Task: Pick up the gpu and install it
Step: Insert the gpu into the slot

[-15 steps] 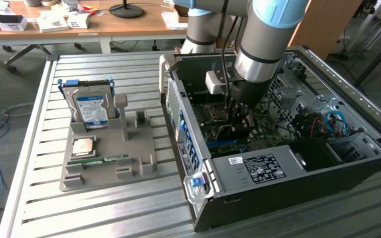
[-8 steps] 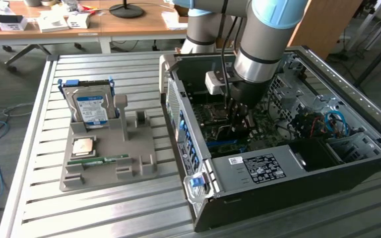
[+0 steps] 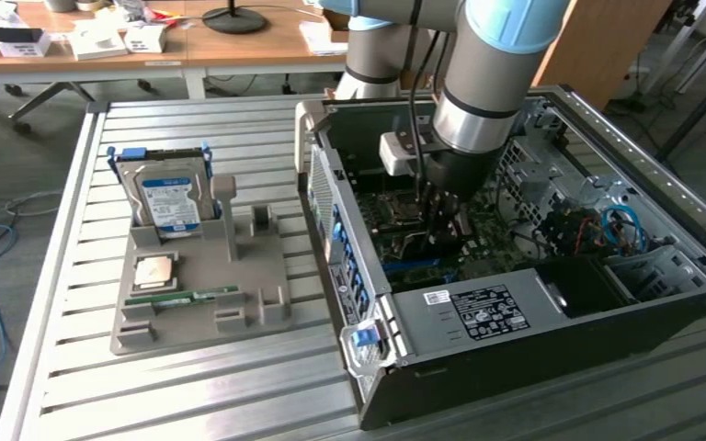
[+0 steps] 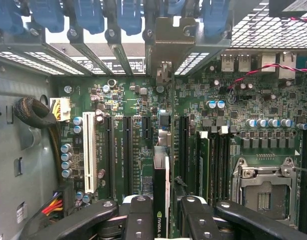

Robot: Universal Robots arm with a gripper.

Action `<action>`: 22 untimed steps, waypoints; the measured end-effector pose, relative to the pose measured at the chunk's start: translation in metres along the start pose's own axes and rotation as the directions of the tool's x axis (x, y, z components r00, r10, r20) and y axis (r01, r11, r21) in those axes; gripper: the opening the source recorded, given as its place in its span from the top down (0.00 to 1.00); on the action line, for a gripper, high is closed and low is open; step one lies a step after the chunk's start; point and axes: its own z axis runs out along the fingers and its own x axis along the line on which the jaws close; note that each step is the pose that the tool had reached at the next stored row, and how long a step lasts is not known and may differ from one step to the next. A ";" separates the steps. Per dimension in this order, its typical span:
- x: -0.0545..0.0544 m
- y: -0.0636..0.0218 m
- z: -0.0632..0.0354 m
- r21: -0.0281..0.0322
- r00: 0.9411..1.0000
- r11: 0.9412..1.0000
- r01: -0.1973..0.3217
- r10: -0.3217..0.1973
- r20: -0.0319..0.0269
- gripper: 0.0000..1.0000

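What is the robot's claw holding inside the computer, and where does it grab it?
The black gripper holds the thin, flat gpu, dark edge-on, pinched by its two faces near the upper edge, above the green motherboard.

Gray holder [image 3: 267,312] on slatted surface [image 3: 206,395], to the exterior view's left of open PC case [image 3: 476,367]. Hard drive [image 3: 166,200] upright in holder; chip [image 3: 154,271] and green memory stick [image 3: 181,298] flat on it. Motherboard [image 4: 143,107]: white slot [image 4: 89,159], CPU socket [image 4: 263,187]. Blue cables [image 3: 623,225] inside case. Cluttered desk [image 3: 243,46] behind.
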 end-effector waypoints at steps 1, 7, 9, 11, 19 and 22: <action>0.000 0.0001 0.0000 0.000 1.000 1.000 0.000 0.000 0.000 0.74; 0.000 0.0005 0.0006 0.002 1.000 1.000 0.001 -0.001 0.000 0.74; 0.000 0.0005 0.0007 0.002 1.000 1.000 0.001 -0.001 0.000 0.74; 0.000 0.0005 0.0008 0.002 1.000 1.000 0.001 -0.001 0.000 0.74; 0.000 0.0005 0.0008 0.002 1.000 1.000 0.001 -0.001 0.000 0.74; 0.000 0.0008 0.0009 0.003 1.000 1.000 0.001 -0.001 0.000 0.74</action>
